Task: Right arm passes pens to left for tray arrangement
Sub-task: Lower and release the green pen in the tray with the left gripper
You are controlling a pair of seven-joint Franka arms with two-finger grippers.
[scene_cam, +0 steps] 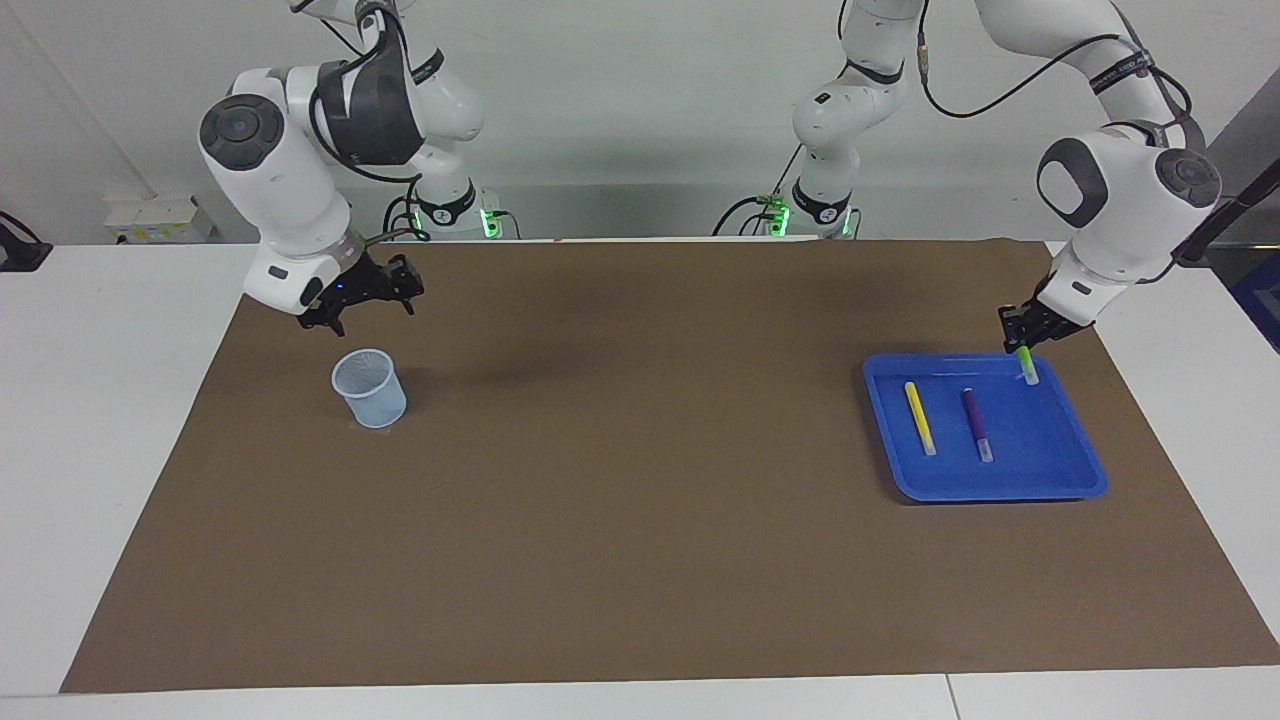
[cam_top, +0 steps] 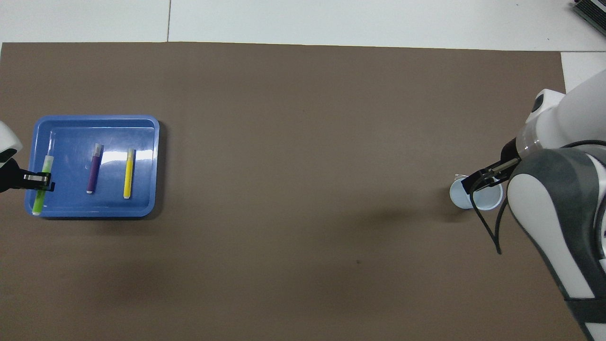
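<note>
The brown mat (scene_cam: 640, 560) carries everything, and the blue tray (scene_cam: 1000, 488) sits at its left-arm end, by the mat's side edge. My left arm (scene_cam: 1110, 210) reaches down over the tray's edge nearest the robots, at the corner toward the mat's side edge. My right arm (scene_cam: 280, 190) waits at the other end, its pincer (scene_cam: 365, 295) spread wide and empty, over the mesh cup (scene_cam: 370, 388), which looks empty.

In the tray the yellow pen (scene_cam: 919, 418) and the purple pen (scene_cam: 977, 424) lie flat, side by side and apart, long axes running from the near rim toward the far rim. My left pincer (scene_cam: 1022, 338) is clamped on the green pen (scene_cam: 1027, 364), gripping it near its middle. The pen is nearly level in my fingers, well above the tray floor.

Seen from overhead, its long axis already runs parallel to the other two, close beside the rim. I judge only lowering and release remain.
</note>
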